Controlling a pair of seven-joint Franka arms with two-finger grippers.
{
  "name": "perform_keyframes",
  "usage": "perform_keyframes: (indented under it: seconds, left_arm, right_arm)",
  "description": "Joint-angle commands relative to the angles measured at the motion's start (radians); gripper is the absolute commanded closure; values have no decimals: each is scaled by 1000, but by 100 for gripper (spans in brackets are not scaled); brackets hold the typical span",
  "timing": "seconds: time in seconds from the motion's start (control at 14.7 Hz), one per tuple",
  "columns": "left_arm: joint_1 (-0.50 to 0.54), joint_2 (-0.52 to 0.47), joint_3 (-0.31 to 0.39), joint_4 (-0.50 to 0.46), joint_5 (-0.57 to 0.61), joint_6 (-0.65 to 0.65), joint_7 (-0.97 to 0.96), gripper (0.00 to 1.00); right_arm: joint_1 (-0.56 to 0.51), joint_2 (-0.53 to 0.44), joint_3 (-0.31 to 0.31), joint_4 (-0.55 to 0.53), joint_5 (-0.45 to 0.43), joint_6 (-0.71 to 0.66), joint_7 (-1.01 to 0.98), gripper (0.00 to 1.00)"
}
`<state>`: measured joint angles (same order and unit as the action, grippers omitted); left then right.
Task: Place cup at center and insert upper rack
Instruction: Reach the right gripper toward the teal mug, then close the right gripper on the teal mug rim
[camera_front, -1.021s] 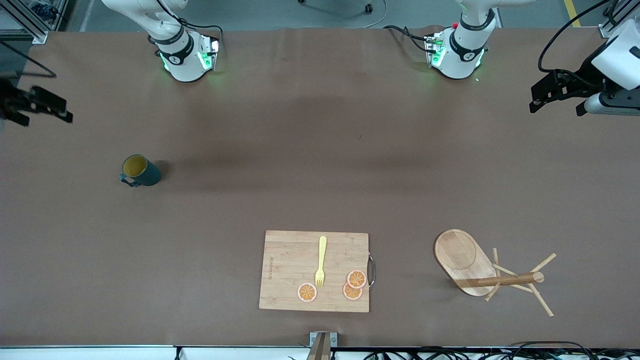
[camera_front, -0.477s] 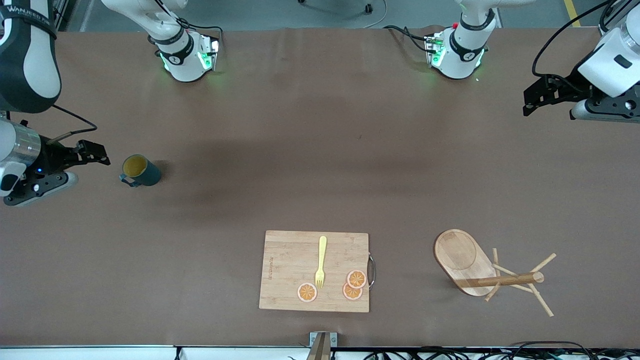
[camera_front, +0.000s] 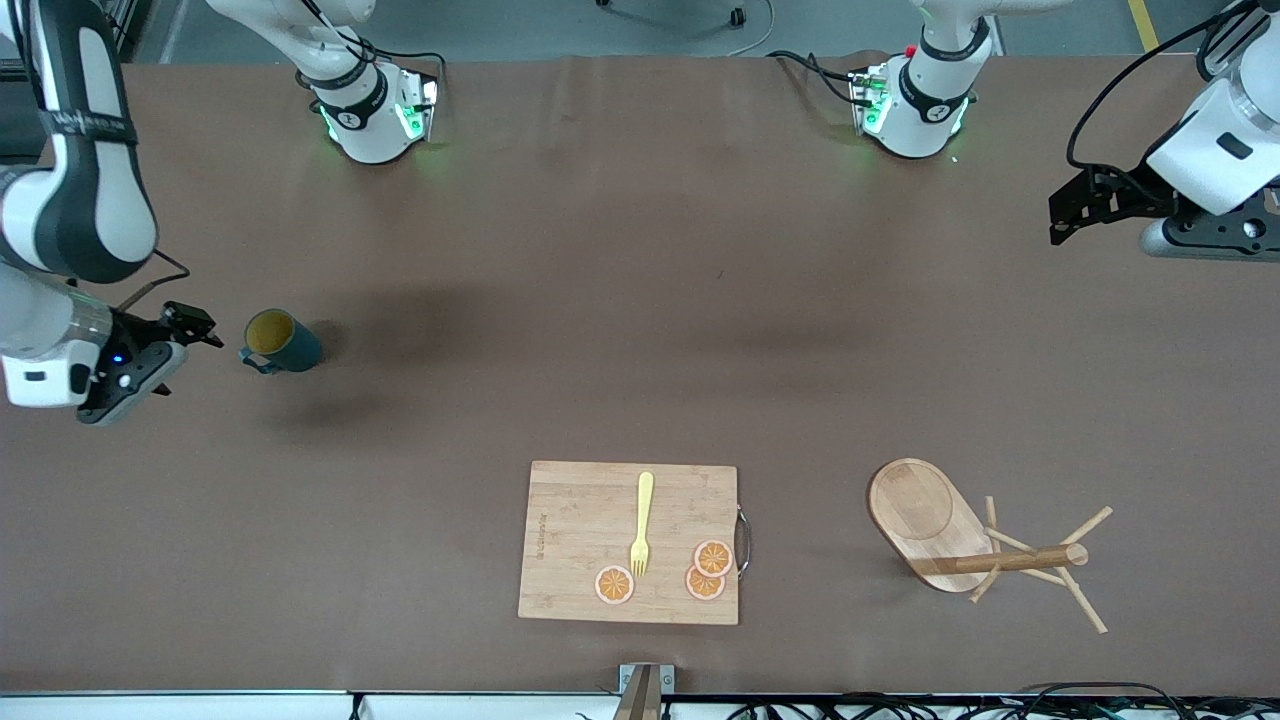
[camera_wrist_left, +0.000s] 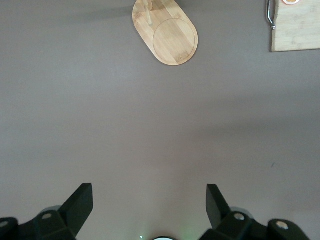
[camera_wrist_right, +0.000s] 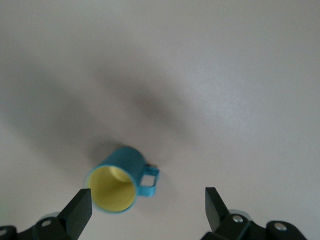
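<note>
The dark teal cup (camera_front: 282, 341) with a yellow inside stands upright toward the right arm's end of the table, its handle toward the front camera. My right gripper (camera_front: 195, 327) is open and empty just beside it, on the table-end side. In the right wrist view the cup (camera_wrist_right: 117, 182) lies ahead of the open fingers, close to one of them. The wooden mug tree (camera_front: 960, 540) stands upright near the front edge, toward the left arm's end. My left gripper (camera_front: 1072, 212) is open and empty, high over the table's end; its wrist view shows the tree's oval base (camera_wrist_left: 167, 32).
A bamboo cutting board (camera_front: 628, 542) with a yellow fork (camera_front: 642, 524) and orange slices (camera_front: 712, 558) lies near the front edge at mid-table. Its corner shows in the left wrist view (camera_wrist_left: 297, 30). The arm bases stand along the table's back edge.
My right gripper has come in from the table's end and down to just beside the cup. My left gripper has shifted slightly. The cup and mug tree have not moved.
</note>
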<state>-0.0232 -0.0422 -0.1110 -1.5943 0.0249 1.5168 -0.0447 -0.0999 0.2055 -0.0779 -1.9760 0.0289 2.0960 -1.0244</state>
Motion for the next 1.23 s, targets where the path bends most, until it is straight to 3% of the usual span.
perform_keyframes:
  seconds: [0.0,0.2,0.75,0.82,0.95,1.02,1.16]
  left_arm:
    - [-3,16,-21,27,21,6,-50,0]
    - [-3,28,-35,27,20,13,-73,0]
    - [-3,39,-50,27,23,29,-80,0]
    - [-3,39,-50,25,21,29,-80,0]
    - [-3,39,-50,25,23,29,-80,0]
    - [-3,38,-50,25,21,29,-80,0]
    - [-1,38,-50,25,23,29,-80,0]
  right_arm:
    - [-12,12,10,-150,14,189,-95,0]
    - [-27,77,10,-156,16,200,-143,0]
    - [-66,74,13,-221,20,180,-206,1]
    - [-64,75,13,-227,20,182,-213,5]
    - [-61,75,15,-241,22,197,-247,28]
    - [-57,75,15,-241,22,208,-259,47]
    - [-43,77,21,-239,29,217,-270,100]
